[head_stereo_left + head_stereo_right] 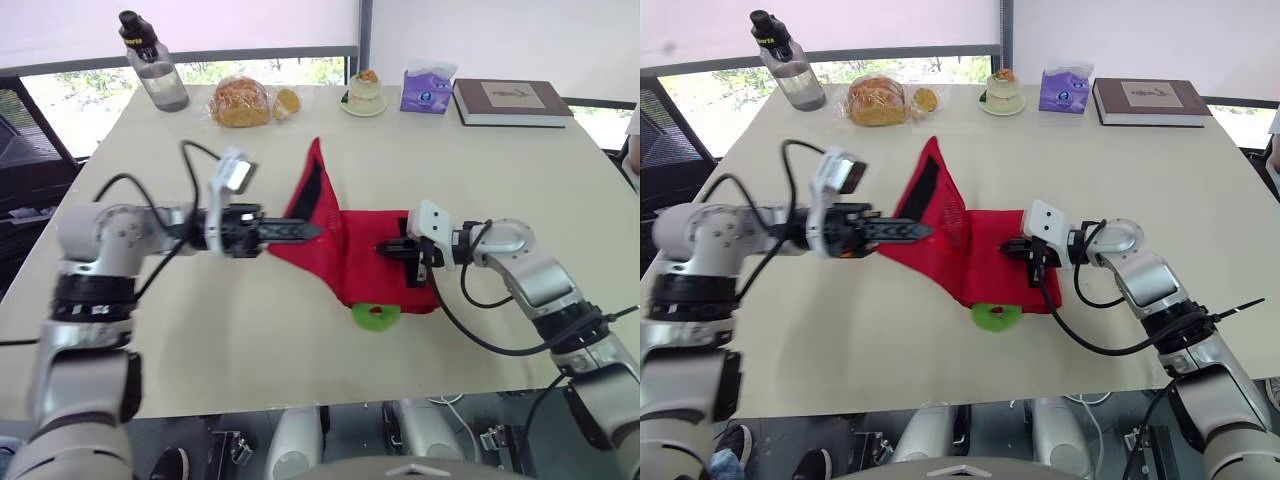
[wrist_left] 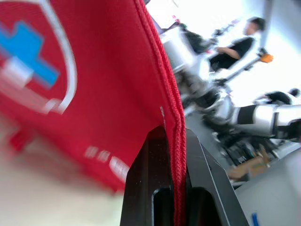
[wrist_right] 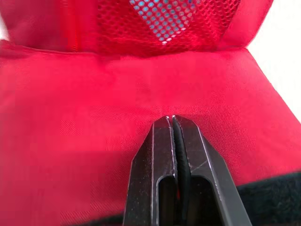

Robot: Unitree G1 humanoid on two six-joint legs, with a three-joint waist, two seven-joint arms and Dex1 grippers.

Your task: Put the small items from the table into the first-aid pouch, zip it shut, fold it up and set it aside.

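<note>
Head view: my left gripper (image 1: 308, 231) holds up one flap of the first-aid pouch (image 1: 365, 262), while my right gripper (image 1: 386, 247) pins the flat panel at its tips, with a green item (image 1: 375, 316) lying just beside. Left wrist view: the corded edge is clamped between the jaws. Right wrist view: the jaws are shut on nothing and press on the red fabric, so I judge the panel is held down, and next I swing the flap over towards the right jaws.

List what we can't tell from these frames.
- Contents of the pouch: something bluish behind the mesh pocket, right wrist view, unidentifiable.
- Green item: partly under the pouch edge in the eye views; type unclear.
- Right gripper: jaws shut over the pouch; how hard they press on it is unclear.
- Zip state: covered by the flap the left gripper holds up.
</note>
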